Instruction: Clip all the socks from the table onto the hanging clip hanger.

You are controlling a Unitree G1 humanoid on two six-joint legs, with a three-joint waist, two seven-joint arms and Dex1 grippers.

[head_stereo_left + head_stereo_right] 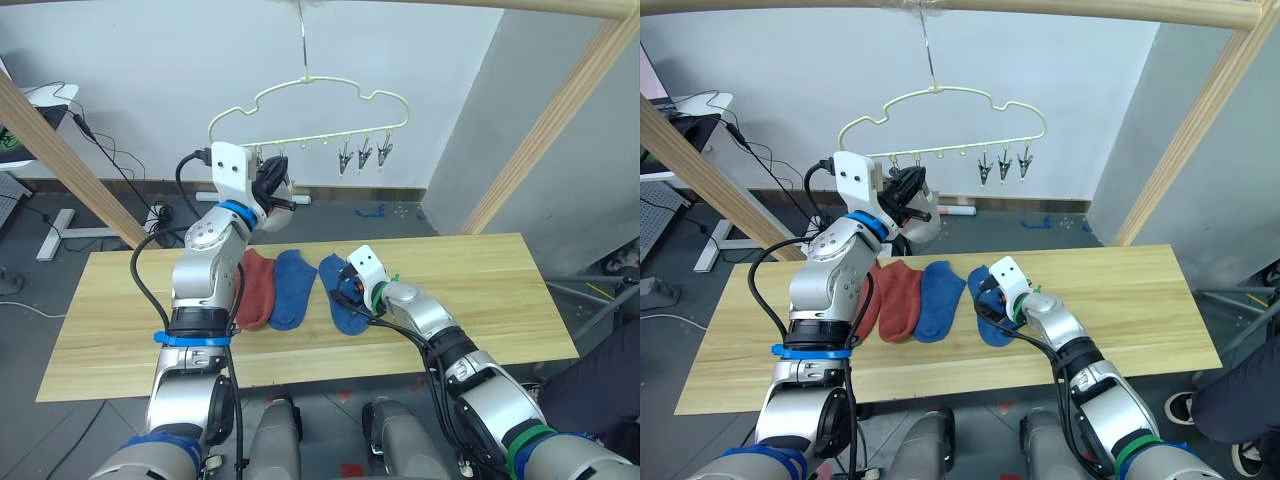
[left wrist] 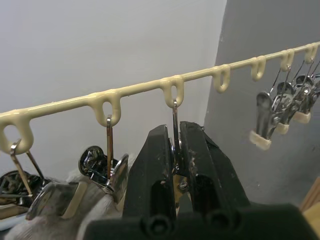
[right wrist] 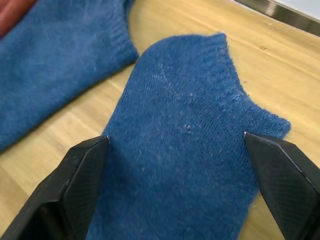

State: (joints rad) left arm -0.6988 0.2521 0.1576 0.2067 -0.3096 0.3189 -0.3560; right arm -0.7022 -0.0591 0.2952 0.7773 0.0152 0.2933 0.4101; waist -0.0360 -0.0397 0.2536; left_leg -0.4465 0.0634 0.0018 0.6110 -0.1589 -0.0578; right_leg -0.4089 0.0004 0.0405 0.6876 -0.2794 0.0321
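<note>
My left hand (image 2: 176, 165) is raised at the clip hanger (image 1: 310, 110), its fingers pinching one metal clip (image 2: 174, 145) under the lower bar, third loop along in the wrist view. A grey sock (image 2: 75, 210) is hanging from the two clips beside it (edge only, so I can't tell if it's one sock or two). Three free clips (image 1: 362, 155) are dangling toward the bar's 3 o'clock end.

My right hand (image 3: 175, 185) is sitting low over a blue sock (image 3: 185, 150) on the bench (image 1: 480, 290), fingers spread wide, one either side of the sock near its cuff. I can't tell if they're touching the fabric.

A second blue sock (image 1: 291, 288) is lying at 9 o'clock of that one, with a rust-red sock (image 1: 256, 287) just beside it, further toward 9 o'clock.
</note>
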